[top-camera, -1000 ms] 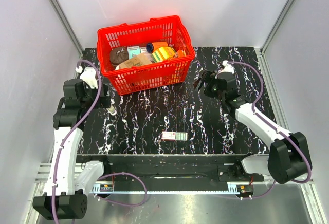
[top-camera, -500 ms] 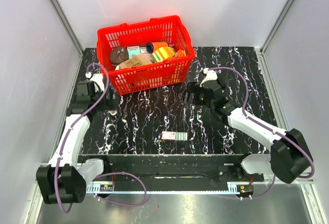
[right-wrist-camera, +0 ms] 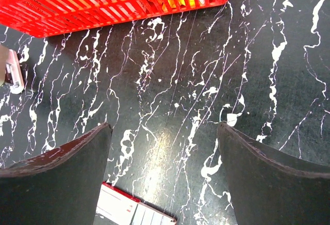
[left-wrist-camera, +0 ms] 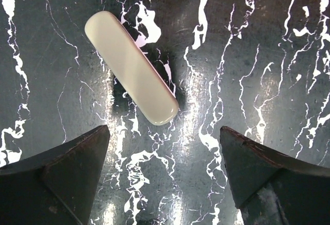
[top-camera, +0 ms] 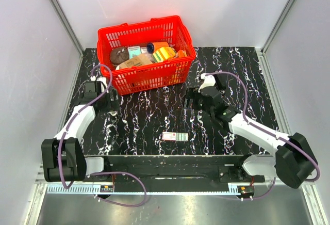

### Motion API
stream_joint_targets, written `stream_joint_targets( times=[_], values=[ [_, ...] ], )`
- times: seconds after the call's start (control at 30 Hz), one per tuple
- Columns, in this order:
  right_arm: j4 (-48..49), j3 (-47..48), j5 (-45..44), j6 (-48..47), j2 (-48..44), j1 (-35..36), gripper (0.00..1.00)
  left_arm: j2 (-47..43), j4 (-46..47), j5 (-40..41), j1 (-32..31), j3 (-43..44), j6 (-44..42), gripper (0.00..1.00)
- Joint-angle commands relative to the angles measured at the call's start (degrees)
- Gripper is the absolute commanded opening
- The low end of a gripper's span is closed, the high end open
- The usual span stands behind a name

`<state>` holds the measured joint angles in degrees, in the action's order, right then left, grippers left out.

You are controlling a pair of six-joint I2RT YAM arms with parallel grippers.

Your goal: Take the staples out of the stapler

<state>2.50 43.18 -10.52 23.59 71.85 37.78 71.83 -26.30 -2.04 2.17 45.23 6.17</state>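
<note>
Hand [right-wrist-camera: 164,128] spread apart over table [right-wrist-camera: 175,75], red basket [right-wrist-camera: 103,0] beyond, possibly staple box [right-wrist-camera: 135,210] beneath

Pretty clearly a robotics lab test cell, not anybody's home or office. It's a booth boxed in by plain white panels [top-camera: 232,8] held in aluminium frame posts [top-camera: 61,16], with a black marble-look tabletop [top-camera: 154,116]. The left arm [top-camera: 77,124] and right arm [top-camera: 255,129] are bolted to a metal rail [top-camera: 180,188] at the near edge, with purple cables [top-camera: 227,72] looping loose. A red shopping basket [top-camera: 149,80] of mixed packaged goods sits at the back.
</note>
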Motion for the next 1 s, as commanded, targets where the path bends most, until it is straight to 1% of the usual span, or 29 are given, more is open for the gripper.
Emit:
stream_joint_targets(
  times=[0.0,0.07,0.13,0.17,0.2,0.4,0.47,0.53,0.57,0.6,0.67,0.8,0.9,0.97],
  values=[
    [4.0,-0.99,-2.84,-1.53,-3.91,1.42,0.88,2.25,3.89,0.99,0.37,-0.23,2.26,0.89],
    [4.18,-1.52,-2.92,-1.8,-4.7,1.68,0.87,3.13,4.5,0.38,0.72,-0.32,2.17,0.83],
    [4.61,-1.78,-2.92,-2.23,-5.32,1.77,0.87,4.01,5.21,0.11,0.9,-0.5,2.0,0.75],
    [4.79,-1.87,-2.92,-2.32,-5.5,1.95,0.87,4.54,5.47,-0.33,0.81,-0.58,1.74,0.7],
    [4.79,-1.78,-3.01,-2.59,-5.5,1.95,0.86,5.15,5.74,-0.59,0.99,-0.85,1.56,0.67],
    [5.23,-1.17,-4.15,-3.91,-5.32,3.44,0.86,7.27,5.74,-2.96,1.08,-0.94,0.16,0.63],
    [5.58,-1.08,-3.98,-3.82,-5.23,3.62,0.86,7.36,5.65,-3.23,1.08,-0.67,-0.81,0.58],
    [5.85,-1.25,-3.89,-3.64,-4.97,3.62,0.85,7.09,5.3,-3.58,1.08,-0.76,-1.51,0.48],
    [6.11,-1.43,-3.72,-3.64,-4.97,3.62,0.84,6.83,5.12,-4.28,1.08,-0.85,-2.04,0.39],
    [6.2,-1.52,-3.71,-3.64,-4.97,3.79,0.84,6.22,4.95,-4.63,0.99,-1.11,-2.65,0.33],
    [6.37,-1.69,-3.45,-3.47,-4.88,3.88,0.83,4.73,4.25,-6.04,0.99,-1.64,-3.54,0.25],
    [5.76,-1.52,-3.01,-3.47,-4.71,3.97,0.81,-1.86,3.46,-12.44,-0.06,-1.99,-7.56,0.23],
    [5.85,-1.61,-2.57,-3.47,-4.97,4.14,0.79,-5.29,2.58,-14.39,-1.82,-1.99,-9.95,0.2],
    [5.67,-1.61,-2.05,-3.38,-5.06,4.32,0.78,-6.61,1.26,-15.36,-4.63,-1.47,-12.05,0.18]
  ],
)
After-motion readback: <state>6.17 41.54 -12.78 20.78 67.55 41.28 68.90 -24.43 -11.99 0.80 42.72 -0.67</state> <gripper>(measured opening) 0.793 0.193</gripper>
